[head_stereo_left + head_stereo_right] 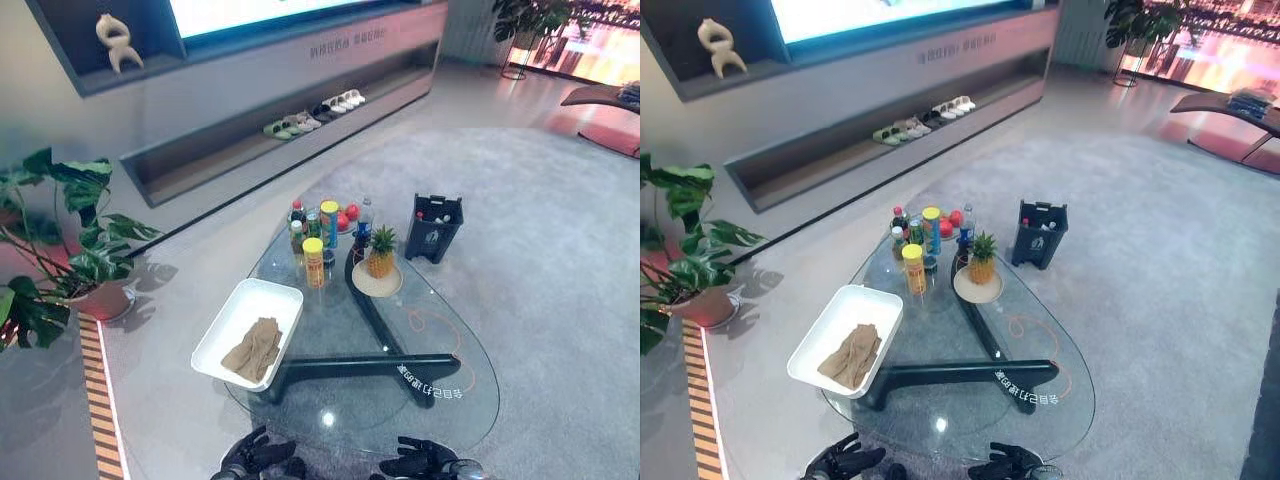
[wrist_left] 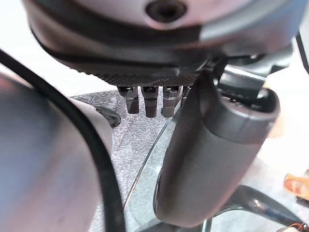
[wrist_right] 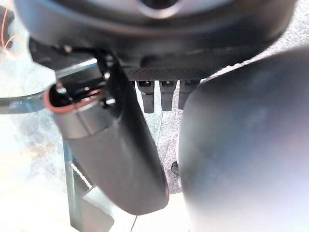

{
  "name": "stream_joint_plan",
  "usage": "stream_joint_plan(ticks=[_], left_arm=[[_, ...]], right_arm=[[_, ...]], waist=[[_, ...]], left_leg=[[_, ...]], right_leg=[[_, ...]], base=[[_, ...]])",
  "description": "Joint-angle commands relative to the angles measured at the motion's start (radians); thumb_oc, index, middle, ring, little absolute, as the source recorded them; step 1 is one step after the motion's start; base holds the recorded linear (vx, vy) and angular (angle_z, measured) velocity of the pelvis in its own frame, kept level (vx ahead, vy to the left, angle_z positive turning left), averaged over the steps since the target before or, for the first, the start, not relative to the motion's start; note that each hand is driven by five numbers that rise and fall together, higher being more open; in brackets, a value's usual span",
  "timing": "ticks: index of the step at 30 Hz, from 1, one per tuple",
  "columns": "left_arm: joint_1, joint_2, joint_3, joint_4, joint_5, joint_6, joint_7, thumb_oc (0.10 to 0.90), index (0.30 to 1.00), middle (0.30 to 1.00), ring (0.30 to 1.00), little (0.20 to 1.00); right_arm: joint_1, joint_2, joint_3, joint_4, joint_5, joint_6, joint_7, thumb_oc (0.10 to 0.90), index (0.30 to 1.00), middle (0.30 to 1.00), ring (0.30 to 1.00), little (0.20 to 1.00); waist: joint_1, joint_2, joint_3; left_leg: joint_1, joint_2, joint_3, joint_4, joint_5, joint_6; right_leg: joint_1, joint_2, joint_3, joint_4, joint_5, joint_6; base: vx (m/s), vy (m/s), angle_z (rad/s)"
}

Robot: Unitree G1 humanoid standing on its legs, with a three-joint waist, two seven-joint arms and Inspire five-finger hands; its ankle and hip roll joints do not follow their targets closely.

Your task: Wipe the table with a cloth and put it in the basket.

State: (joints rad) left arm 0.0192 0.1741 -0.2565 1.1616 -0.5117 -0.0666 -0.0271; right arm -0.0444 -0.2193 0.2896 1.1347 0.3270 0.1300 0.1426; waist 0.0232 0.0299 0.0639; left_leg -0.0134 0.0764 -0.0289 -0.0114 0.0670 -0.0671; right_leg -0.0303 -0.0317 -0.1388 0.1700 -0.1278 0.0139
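A crumpled brown cloth (image 1: 255, 348) lies inside a white rectangular basket (image 1: 262, 300) on the left part of the glass table (image 1: 400, 320). My left hand (image 1: 258, 457) hovers at the table's near edge, below the basket, with its fingers relaxed and nothing in them. My right hand (image 1: 425, 460) sits level with it further right, also open and empty. In the left wrist view the left hand (image 2: 207, 159) shows its thumb and straight fingers over the glass edge. The right wrist view shows the right hand (image 3: 116, 154) the same way.
Several bottles and cans (image 1: 322, 235), red fruit (image 1: 348, 215) and a pineapple on a plate (image 1: 379, 258) crowd the table's far end. An orange cord (image 1: 440, 335) loops on the right. A black bin (image 1: 435, 226) stands on the carpet beyond, a potted plant (image 1: 70, 240) at the left.
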Motion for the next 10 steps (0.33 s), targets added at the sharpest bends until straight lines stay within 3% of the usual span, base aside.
stream_joint_plan(ticks=[1,10], left_arm=[[-0.032,0.006,0.002,0.061,0.04,-0.012,-0.05,0.8,0.9,0.9,0.9,0.9],[-0.033,-0.001,0.033,0.112,0.047,-0.013,-0.072,0.8,0.9,0.9,0.9,0.9]], right_arm=[[-0.004,0.02,-0.004,0.063,0.022,0.015,-0.013,0.8,0.9,0.9,0.9,0.9],[0.001,0.03,-0.045,0.15,0.016,-0.011,0.004,0.8,0.9,0.9,0.9,0.9]], waist=[[-0.003,-0.051,0.028],[-0.017,-0.041,0.002]], left_leg=[[0.054,-0.074,0.046,0.027,-0.07,0.026],[0.09,-0.068,0.064,-0.011,-0.07,0.032]], right_leg=[[0.114,-0.015,-0.01,-0.217,0.149,0.036],[0.131,-0.014,0.005,-0.231,0.15,0.038]], base=[[0.05,0.006,-0.01],[0.03,0.005,-0.05]])
